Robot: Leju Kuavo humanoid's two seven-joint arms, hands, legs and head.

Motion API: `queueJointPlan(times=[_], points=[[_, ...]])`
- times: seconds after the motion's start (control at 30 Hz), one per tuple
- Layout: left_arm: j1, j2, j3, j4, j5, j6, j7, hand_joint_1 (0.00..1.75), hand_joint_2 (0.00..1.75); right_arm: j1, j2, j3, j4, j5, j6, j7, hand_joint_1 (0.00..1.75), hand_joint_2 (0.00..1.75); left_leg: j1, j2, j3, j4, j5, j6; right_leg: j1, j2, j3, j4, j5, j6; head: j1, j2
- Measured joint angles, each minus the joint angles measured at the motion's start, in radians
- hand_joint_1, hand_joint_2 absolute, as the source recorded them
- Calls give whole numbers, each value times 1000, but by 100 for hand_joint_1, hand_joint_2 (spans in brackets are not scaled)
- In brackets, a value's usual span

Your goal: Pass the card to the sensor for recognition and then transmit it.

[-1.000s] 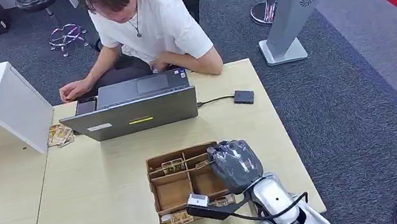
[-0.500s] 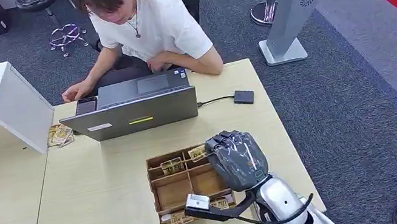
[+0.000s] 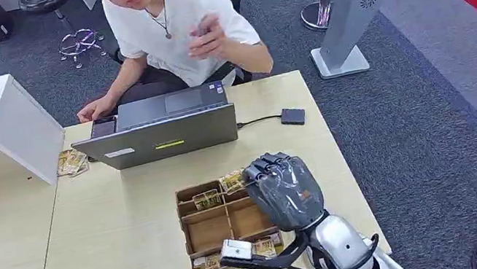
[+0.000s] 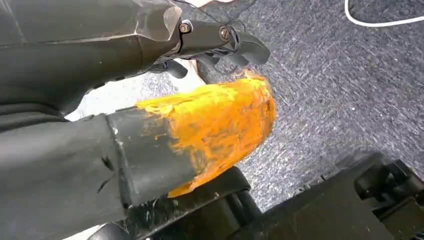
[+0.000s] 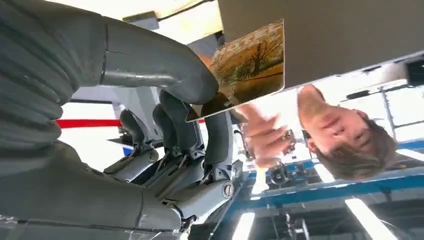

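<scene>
The right hand [image 5: 165, 130] pinches 1 card [image 5: 245, 62] between thumb and fingers (left hand [image 4: 150, 125] holds nothing), so it should keep this pinch while travelling to the sensor [image 3: 293, 116].

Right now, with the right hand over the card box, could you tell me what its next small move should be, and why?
Probably lift the right hand clear of the box and carry it toward the sensor. The right wrist view shows a card already pinched between thumb and fingers, and the sensor lies past the box, beside the laptop.
</scene>
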Motion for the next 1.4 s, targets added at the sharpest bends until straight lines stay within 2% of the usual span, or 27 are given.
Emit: queueJointPlan(times=[0.27,0.47,0.73,0.77,0.8,0.87,1.23,1.4], points=[[0,0,0,0,1,-15,-5,0,0,-27,4,19,1,-15,-13,-2,136,175,0,0,0,0,0,0,0,0,0,0,0,0,0,0],[0,0,0,0,-2,-21,-10,0,0,-39,11,22,9,-27,-15,4,155,175,0,0,0,0,0,0,0,0,0,0,0,0,0,0],[-1,0,-6,0,-9,-23,2,0,0,-78,49,-12,49,-37,-36,37,154,175,0,0,0,0,0,0,0,0,0,0,0,0,0,0],[-1,0,-6,0,-9,-23,2,0,0,-80,55,-21,56,-33,-34,39,143,175,0,0,0,0,0,0,0,0,0,0,0,0,0,0],[-1,0,-6,0,-9,-23,2,0,0,-82,60,-28,63,-31,-34,42,143,175,0,0,0,0,0,0,0,0,0,0,0,0,0,0],[-1,0,-6,0,-9,-23,2,0,0,-82,67,-39,75,-25,-33,48,0,175,0,0,0,0,0,0,0,0,0,0,0,0,0,0],[-1,0,-13,0,-6,-21,2,0,0,-79,85,-70,101,-33,-16,66,0,175,0,0,0,0,0,0,0,0,0,0,0,0,0,0],[0,0,-13,0,3,-20,8,0,0,-61,90,-72,88,-153,-10,15,0,175,0,0,0,0,0,0,0,0,0,0,0,0,0,0]])
